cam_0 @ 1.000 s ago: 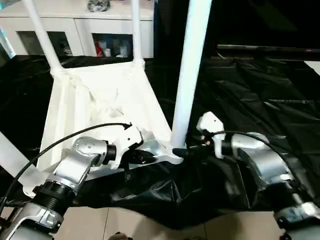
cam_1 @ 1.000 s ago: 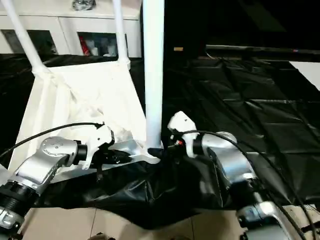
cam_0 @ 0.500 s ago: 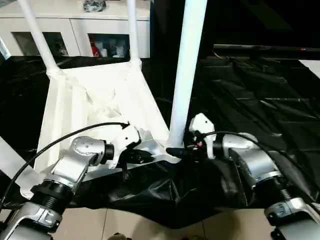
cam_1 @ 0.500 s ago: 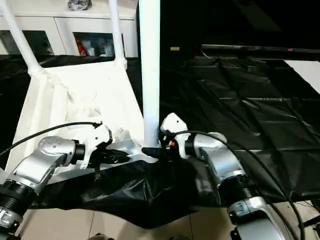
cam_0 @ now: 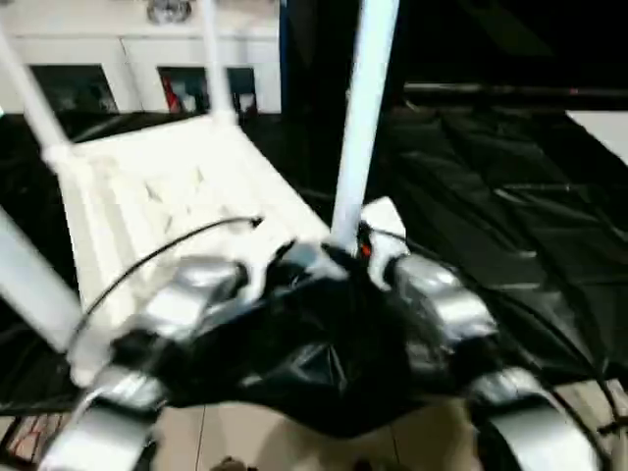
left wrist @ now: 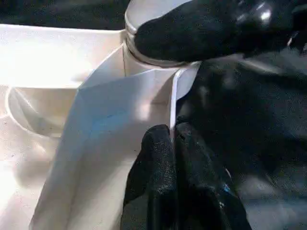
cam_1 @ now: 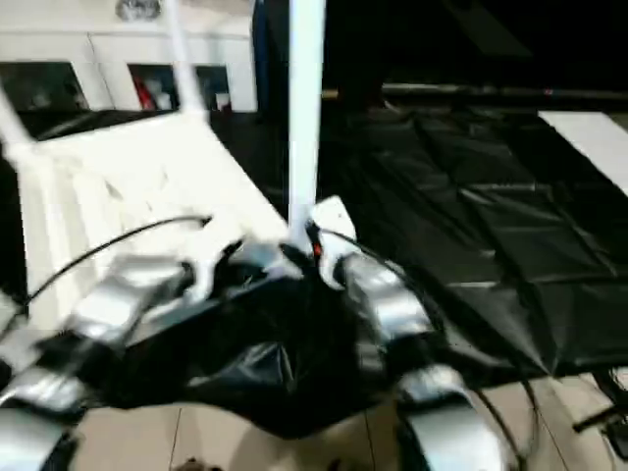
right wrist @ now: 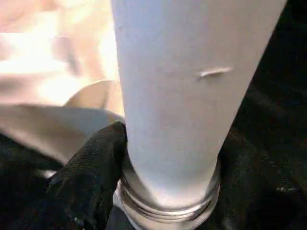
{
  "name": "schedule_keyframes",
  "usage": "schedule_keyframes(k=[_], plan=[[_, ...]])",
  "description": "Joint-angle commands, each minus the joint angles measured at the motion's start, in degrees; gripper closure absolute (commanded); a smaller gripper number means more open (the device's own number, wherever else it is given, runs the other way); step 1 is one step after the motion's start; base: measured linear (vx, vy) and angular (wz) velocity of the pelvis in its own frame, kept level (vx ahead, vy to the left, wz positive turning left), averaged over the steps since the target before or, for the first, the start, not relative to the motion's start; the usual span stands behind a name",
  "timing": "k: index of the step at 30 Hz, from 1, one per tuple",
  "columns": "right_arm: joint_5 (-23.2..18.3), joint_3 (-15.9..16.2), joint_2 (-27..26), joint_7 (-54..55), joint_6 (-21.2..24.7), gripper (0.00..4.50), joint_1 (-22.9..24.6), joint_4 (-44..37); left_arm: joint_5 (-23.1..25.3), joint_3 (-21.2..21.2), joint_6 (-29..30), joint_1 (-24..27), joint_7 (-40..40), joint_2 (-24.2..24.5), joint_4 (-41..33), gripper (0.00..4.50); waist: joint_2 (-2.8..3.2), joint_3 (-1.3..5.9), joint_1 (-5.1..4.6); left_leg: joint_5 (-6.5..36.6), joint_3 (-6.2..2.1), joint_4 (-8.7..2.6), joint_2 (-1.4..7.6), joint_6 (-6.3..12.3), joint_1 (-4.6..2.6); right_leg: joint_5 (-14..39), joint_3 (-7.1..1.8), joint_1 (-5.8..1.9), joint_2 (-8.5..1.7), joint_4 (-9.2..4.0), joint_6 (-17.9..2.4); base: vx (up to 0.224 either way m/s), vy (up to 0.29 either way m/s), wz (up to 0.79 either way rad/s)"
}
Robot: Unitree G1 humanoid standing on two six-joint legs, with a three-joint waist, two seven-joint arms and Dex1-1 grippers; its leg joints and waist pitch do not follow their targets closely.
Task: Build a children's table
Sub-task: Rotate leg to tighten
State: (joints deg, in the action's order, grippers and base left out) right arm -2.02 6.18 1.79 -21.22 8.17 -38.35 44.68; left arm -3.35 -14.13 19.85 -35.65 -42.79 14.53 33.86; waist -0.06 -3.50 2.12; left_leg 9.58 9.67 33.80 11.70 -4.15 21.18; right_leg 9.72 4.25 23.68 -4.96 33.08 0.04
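Observation:
The children's table lies upside down on a black sheet, its ribbed white top facing up. A long white leg stands upright in the near corner socket. My left gripper is shut on the thin rim of the top, right beside that socket. My right gripper is closed around the foot of the leg, one black finger pressed against it just above the threaded collar. The same finger crosses the leg's base in the left wrist view.
Two more legs rise from the far corners, and another leg slants at the near left. A white cabinet with glass doors stands behind. The black sheet spreads to the right; floor tiles lie below its near edge.
My right gripper has moved in to the foot of the near leg and closed around it. The left gripper keeps its hold. The whole picture has shifted with the camera.

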Motion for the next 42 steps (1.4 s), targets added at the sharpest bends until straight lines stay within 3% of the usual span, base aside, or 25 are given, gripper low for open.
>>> schedule_keyframes(k=[1, 3, 4, 6, 7, 9, 15, 19, 21, 24, 26, 27, 32, 33, 34, 37, 39, 42], plan=[[0.7, 1.96, -3.44, 0.06, -1.34, 1.78, -0.41, 2.7, 0.88, 2.64, -2.52, -3.54, 7.24, -2.06, 1.63, 4.5, 0.24, 3.6, -0.17, 27.69, -0.91, -4.75, 0.62, -1.98, -1.74, 30.6, -1.04, -1.77, -2.94, -5.48, -6.08, 0.0, 0.0, 0.0], [-1.01, 0.73, -4.45, -1.47, -1.57, 1.22, -0.6, 2.74, 1.28, 2.14, -3.69, -3.83, 7.25, -2.68, 2.1, 4.5, -0.06, 3.47, 0.06, 27.1, -0.68, -4.9, 0.56, -1.01, -1.39, 28.61, -1.38, -1.88, -2.98, -5.23, -6.81, 0.0, 0.0, 0.0], [-2.18, -0.06, -4.73, -2.98, -1.3, 1.09, -0.64, 2.14, 1.72, 1.41, -5.01, -3.74, 6.17, -2.58, 1.94, 4.5, -0.12, 3.61, 0.12, 25.93, -0.75, -5.09, 0.66, -0.71, -1.07, 27.02, -1.62, -2.21, -3.07, -4.84, -7.29, 0.0, 0.0, 0.0], [-1.57, 0.36, -4.24, -3.69, -2.55, 1.09, -0.64, 1.74, 1.64, 1.24, -5.67, -3.3, 4.96, -2.32, 1.33, 4.5, -0.11, 3.71, 0.31, 25.1, -0.56, -5.04, 0.76, -0.28, -1.18, 24.62, -1.97, -1.98, -3.11, -4.61, -8.28, 0.0, 0.0, 0.0], [-1.57, 0.36, -4.24, -3.69, -2.55, 0.81, -0.64, 1.74, 1.64, 1.24, -5.67, -3.3, 4.96, -2.32, 1.33, 4.5, -0.16, 3.68, 0.31, 24.38, -0.53, -5.1, 0.69, -0.19, -0.88, 24.1, -1.99, -2.24, -3.12, -4.39, -8.55, 0.0, 0.0, 0.0], [-1.32, 0.62, -2.82, -5.15, -3.75, 0.68, -0.67, 1.48, 1.28, 0.77, -6.88, -2.3, 2.16, -1.27, 0.07, 4.5, -0.2, 3.8, 0.39, 22.84, -0.54, -5.13, 0.75, 0.03, -0.61, 23.06, -2.08, -2.52, -3.26, -4.14, -8.77, 0.0, 0.0, 0.0], [0.0, 1.56, 3.1, -12.26, -6.03, 0.63, -0.6, -0.44, 0.49, -0.17, -9.79, 0.51, -5.6, 1.9, -2.6, 4.5, -0.33, 4.14, 0.98, 17.99, 0.16, -4.6, 0.83, 1.42, -0.71, 19.06, -2.5, -2.41, -3.14, -3.65, -10.84, 0.0, 0.0, 0.0], [0.15, 4.51, 10.44, -26.52, -7.19, 0.63, 1.34, -4.67, -2.24, -2.19, -10.82, 4.03, -17.34, 6.58, -7.21, 4.5, -0.42, 4.24, 1.77, 15.35, 0.28, -4.32, 1.03, 2.35, -0.46, 15.16, -2.63, -2.58, -3.11, -2.84, -12.05, 0.033, -0.011, 0.02], [-0.52, 4.79, 11.76, -29.59, -7.08, 0.63, 1.62, -5.39, -2.58, -2.78, -11.14, 4.75, -19.88, 7.94, -8.1, 4.5, -0.41, 4.68, 2.25, 11.31, 0.61, -3.88, 1.04, 3.42, -0.49, 7.61, -2.63, -2.79, -2.81, -1.78, -14.34, 0.067, -0.014, 0.03], [-1.86, 5.53, 13.52, -34.54, -6.68, 0.63, 1.92, -6.54, -3.2, -3.13, -11.79, 5.62, -23.5, 9.66, -9.2, 4.5, -0.44, 4.83, 3.13, 7.74, 0.75, -3.62, 1.11, 4.85, -0.37, 3.06, -2.47, -3.07, -2.71, -1.03, -15.68, 0.0, 0.0, 0.0], [-2.17, 5.87, 14.13, -36.36, -6.5, 0.63, 2.07, -7.01, -3.51, -3.13, -11.9, 5.92, -24.96, 10.18, -9.64, 4.5, -0.37, 4.69, 3.27, 8.08, 0.83, -3.66, 1.24, 5.08, -0.36, 3.6, -2.44, -2.95, -2.69, -1.12, -15.87, 0.0, 0.0, 0.0], [-2.45, 6.09, 14.63, -37.99, -6.12, 0.63, 2.2, -7.46, -3.78, -3.13, -11.76, 6.24, -26.43, 10.74, -10.24, 4.5, -0.29, 4.48, 3.37, 10.76, 0.79, -3.87, 1.32, 4.08, -0.49, 7.59, -2.43, -2.85, -2.78, -1.55, -15.31, 0.0, 0.0, 0.0], [-3.38, 7.09, 16.08, -43.99, -4.96, 0.63, 2.9, -9.3, -5.13, -3.01, -11.56, 6.69, -30.96, 12.71, -11.61, 4.5, -0.37, 4.17, 3.43, 15.14, 0.66, -4.22, 1.37, 1.76, -0.61, 14.95, -2.51, -2.64, -2.89, -2.26, -12.8, 0.0, 0.0, 0.0], [-3.47, 7.21, 16.13, -44.61, -4.65, 0.81, 3.07, -9.63, -5.4, -2.97, -11.59, 6.73, -31.56, 12.95, -11.72, 4.5, -0.63, 4.07, 3.5, 15.78, 0.65, -4.24, 1.4, 1.48, -0.64, 16.42, -2.56, -2.52, -2.94, -2.32, -12.32, 0.0, 0.0, 0.0], [-3.79, 7.26, 16.04, -45.21, -4.07, 0.99, 3.25, -10.06, -5.51, -2.76, -11.57, 6.72, -32.06, 13.16, -11.78, 4.5, -0.48, 4.01, 3.44, 16.47, 0.58, -4.35, 1.43, 1.11, -0.68, 17.84, -2.58, -2.38, -2.91, -2.44, -11.88, 0.0, 0.0, 0.0], [-3.63, 7.55, 15.98, -45.4, -4.22, 0.99, 3.38, -10.09, -5.39, -2.63, -11.6, 6.67, -32.21, 13.21, -11.71, 4.5, -0.66, 4.06, 3.45, 16.68, 0.51, -4.36, 1.43, 0.45, -0.69, 17.86, -2.61, -2.34, -2.92, -2.38, -11.49, 0.0, 0.0, 0.0], [-3.72, 7.6, 15.85, -45.44, -4.07, 1.4, 3.52, -10.29, -5.29, -2.51, -11.59, 6.7, -32.25, 13.24, -11.75, 4.5, -0.66, 4.12, 3.46, 16.1, 0.49, -4.35, 1.39, 0.39, -0.63, 17.27, -2.61, -2.42, -2.94, -2.3, -11.54, 0.0, 0.0, 0.0], [-4.09, 7.52, 15.62, -45.26, -3.32, 1.47, 4.0, -11.25, -5.33, -2.29, -11.23, 6.98, -32.36, 13.37, -12.34, 4.5, -0.73, 4.21, 3.48, 15.32, 0.52, -4.27, 1.36, 0.64, -0.52, 15.86, -2.6, -2.55, -2.9, -2.16, -11.72, 0.0, 0.0, 0.0]])
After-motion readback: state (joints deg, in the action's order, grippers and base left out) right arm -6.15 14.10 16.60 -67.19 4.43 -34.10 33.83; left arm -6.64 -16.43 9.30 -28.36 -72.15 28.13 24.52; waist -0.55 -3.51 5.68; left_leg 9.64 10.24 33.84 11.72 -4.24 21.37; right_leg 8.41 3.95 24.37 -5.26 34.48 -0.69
